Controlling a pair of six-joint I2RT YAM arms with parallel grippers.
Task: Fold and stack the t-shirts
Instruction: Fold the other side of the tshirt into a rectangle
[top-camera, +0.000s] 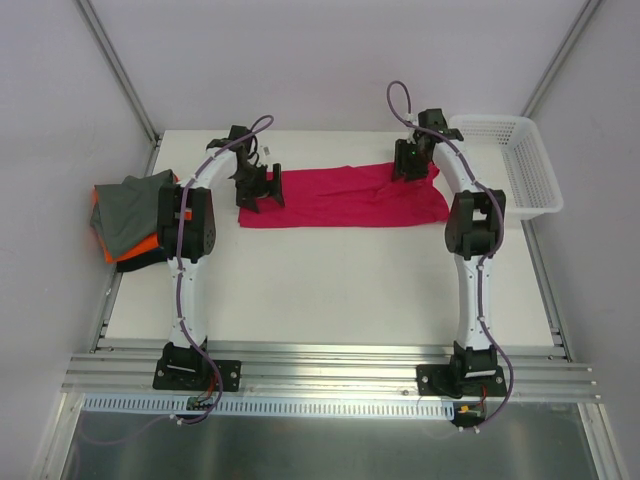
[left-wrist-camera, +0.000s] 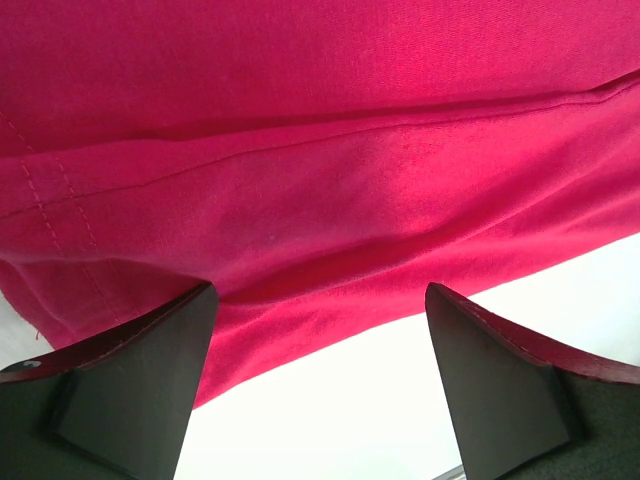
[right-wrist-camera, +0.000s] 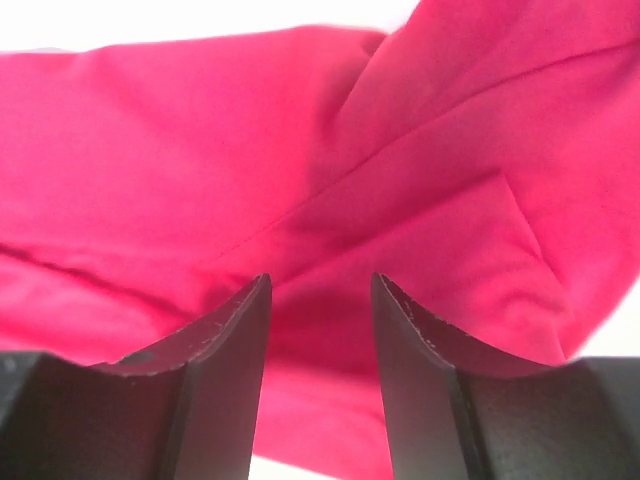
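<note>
Hanging with left gripper spread wide, right gripper parted less, neither gripping anything. Lying just under both: magenta t-shirt, flattened to a band, long axis running gripper to gripper, one at each end, so equally near. Sitting well outboard of left gripper: grey-orange pile. Showing a seam ahead of left fingers, a raised crease under right.
</note>
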